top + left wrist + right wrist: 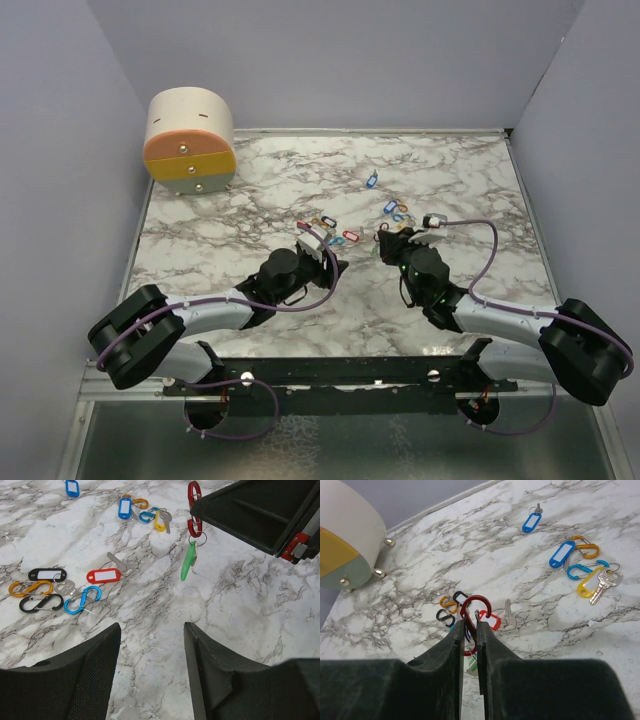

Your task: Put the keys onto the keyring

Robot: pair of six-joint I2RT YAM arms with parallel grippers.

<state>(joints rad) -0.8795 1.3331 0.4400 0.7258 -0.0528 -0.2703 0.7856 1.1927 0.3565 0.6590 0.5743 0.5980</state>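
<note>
The right gripper (470, 625) pinched the red keyring (476, 611) between nearly closed jaws over the middle of the counter (250, 180), and a green key (188, 560) hung from it. The left gripper (151, 628) stood just beside it, jaws apart and empty. Other keys lay loose near the middle: a red key (104, 575), with a blue key (562, 554) and a yellow key (586, 584) nearer the far edge.

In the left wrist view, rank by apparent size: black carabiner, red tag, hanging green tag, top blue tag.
1. Black carabiner
2. Red tag and green tag, about alike
3. Blue tag, smallest, though farthest and cropped
</note>
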